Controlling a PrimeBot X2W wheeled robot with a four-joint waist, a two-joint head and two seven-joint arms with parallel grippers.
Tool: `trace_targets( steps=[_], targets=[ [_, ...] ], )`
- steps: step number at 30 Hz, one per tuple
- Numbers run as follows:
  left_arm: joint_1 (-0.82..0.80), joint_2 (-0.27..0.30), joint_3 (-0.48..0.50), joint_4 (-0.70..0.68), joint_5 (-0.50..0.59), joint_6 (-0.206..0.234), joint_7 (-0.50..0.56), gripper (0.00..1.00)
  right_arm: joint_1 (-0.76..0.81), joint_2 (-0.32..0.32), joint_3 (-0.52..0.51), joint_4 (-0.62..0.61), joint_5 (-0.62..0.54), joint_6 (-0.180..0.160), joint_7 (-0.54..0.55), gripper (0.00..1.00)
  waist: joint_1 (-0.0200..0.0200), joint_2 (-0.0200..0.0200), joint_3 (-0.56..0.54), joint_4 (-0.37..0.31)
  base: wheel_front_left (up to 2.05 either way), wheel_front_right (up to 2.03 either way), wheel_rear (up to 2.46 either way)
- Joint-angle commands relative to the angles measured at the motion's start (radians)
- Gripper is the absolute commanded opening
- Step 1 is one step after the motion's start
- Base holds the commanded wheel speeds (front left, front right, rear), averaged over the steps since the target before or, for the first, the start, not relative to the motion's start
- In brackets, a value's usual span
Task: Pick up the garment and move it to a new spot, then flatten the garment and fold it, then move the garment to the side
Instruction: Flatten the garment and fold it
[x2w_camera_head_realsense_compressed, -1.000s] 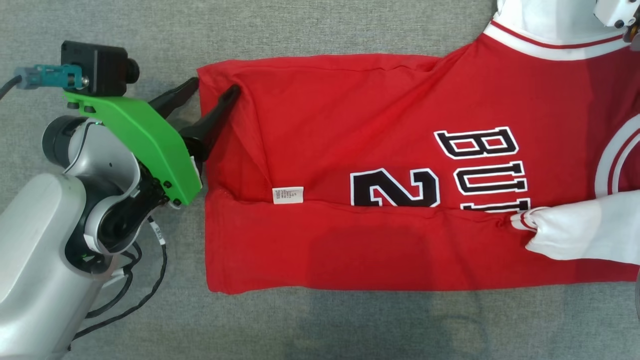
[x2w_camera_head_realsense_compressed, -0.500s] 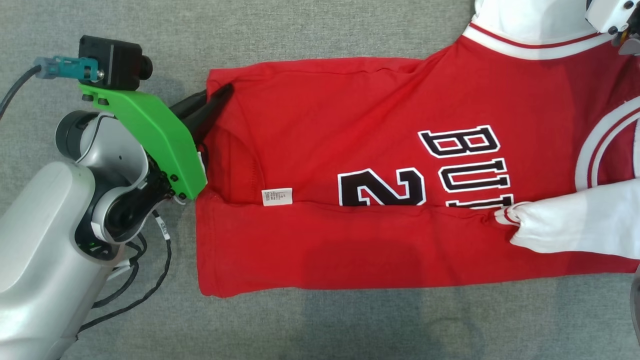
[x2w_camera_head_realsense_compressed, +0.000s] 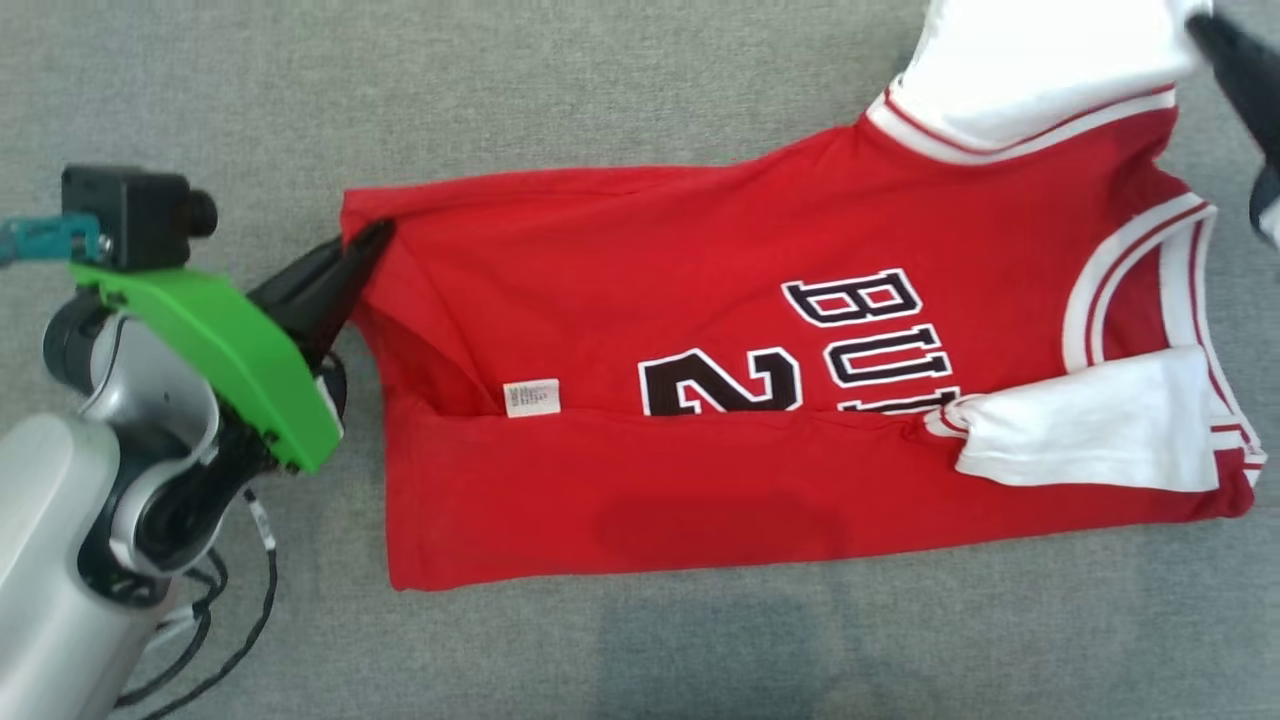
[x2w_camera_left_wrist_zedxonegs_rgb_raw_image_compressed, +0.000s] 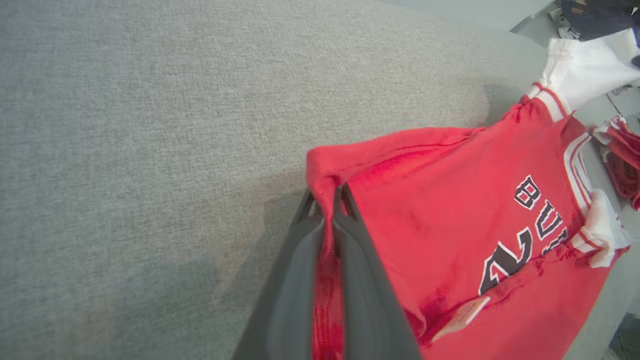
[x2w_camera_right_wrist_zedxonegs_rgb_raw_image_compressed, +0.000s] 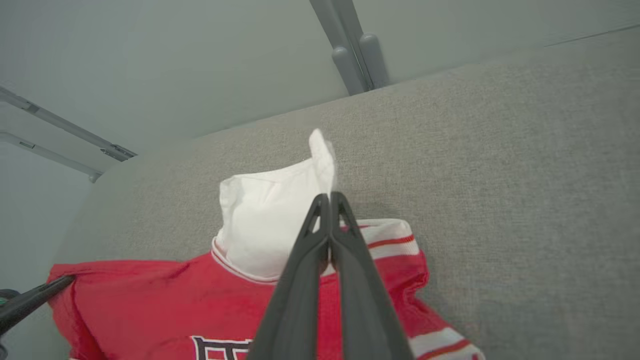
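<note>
The garment (x2w_camera_head_realsense_compressed: 720, 330) is a red jersey with white sleeves and black lettering, lying partly folded on grey fabric, its near edge folded up over the number. My left gripper (x2w_camera_head_realsense_compressed: 370, 240) is shut on the jersey's far left hem corner; the left wrist view shows red cloth (x2w_camera_left_wrist_zedxonegs_rgb_raw_image_compressed: 327, 250) pinched between its fingers. My right gripper (x2w_camera_right_wrist_zedxonegs_rgb_raw_image_compressed: 329, 197) is shut on the white sleeve (x2w_camera_right_wrist_zedxonegs_rgb_raw_image_compressed: 270, 220) at the far right, and its dark fingers (x2w_camera_head_realsense_compressed: 1235, 60) show at the top right of the head view. The jersey (x2w_camera_right_wrist_zedxonegs_rgb_raw_image_compressed: 200, 300) stretches between both grippers.
The grey fabric surface (x2w_camera_head_realsense_compressed: 600, 80) spreads all around the jersey. Its far edge meets a pale wall and grey metal rails (x2w_camera_right_wrist_zedxonegs_rgb_raw_image_compressed: 355, 50) in the right wrist view. Other red and white clothing (x2w_camera_left_wrist_zedxonegs_rgb_raw_image_compressed: 622, 160) lies beyond the jersey in the left wrist view.
Both grippers have closed, the left on the hem corner, the right on the white sleeve. The head camera has shifted, and the jersey's gripped far edge now looks pulled up.
</note>
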Motion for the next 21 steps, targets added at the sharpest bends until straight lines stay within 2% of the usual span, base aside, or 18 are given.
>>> trace_targets(
  steps=[1, 6, 10, 13, 16, 21],
  targets=[
    [0.02, 0.013, 0.009, -0.008, -0.009, -0.001, -0.009, 0.0, 0.043, 0.007, -0.014, -0.023, 0.013, 0.0, 0.005, 0.0, 0.0, 0.0022, -0.027, -0.031, 0.0, 0.0, 0.0],
    [0.127, 0.076, 0.032, -0.09, 0.002, -0.006, -0.056, 0.0, 0.26, 0.073, -0.085, -0.186, 0.088, 0.0, -0.005, 0.0, 0.0, 0.0022, -0.047, -0.078, 0.0, 0.0, 0.0],
    [0.208, 0.119, 0.043, -0.148, 0.035, 0.006, -0.105, 0.0, 0.399, 0.122, -0.099, -0.256, 0.121, 0.0, -0.025, 0.0, 0.0, 0.0022, -0.066, -0.112, 0.0, 0.0, 0.0],
    [0.28, 0.139, 0.044, -0.191, 0.056, 0.017, -0.15, 0.0, 0.473, 0.148, -0.074, -0.262, 0.124, 0.0, -0.044, 0.0, 0.0, 0.0022, -0.079, -0.139, 0.0, 0.0, 0.0],
    [0.334, 0.186, 0.029, -0.207, 0.16, 0.047, -0.195, 0.0, 0.523, 0.162, -0.049, -0.243, 0.119, 0.0, -0.075, 0.0, 0.0, 0.0022, -0.092, -0.149, 0.0, 0.0, 0.0],
    [0.418, 0.167, 0.01, -0.234, 0.186, 0.091, -0.247, 0.0, 0.564, 0.148, -0.023, -0.204, 0.111, 0.0, -0.126, 0.0, 0.0, 0.0022, -0.106, -0.151, 0.0, 0.0, 0.0]
  ],
)
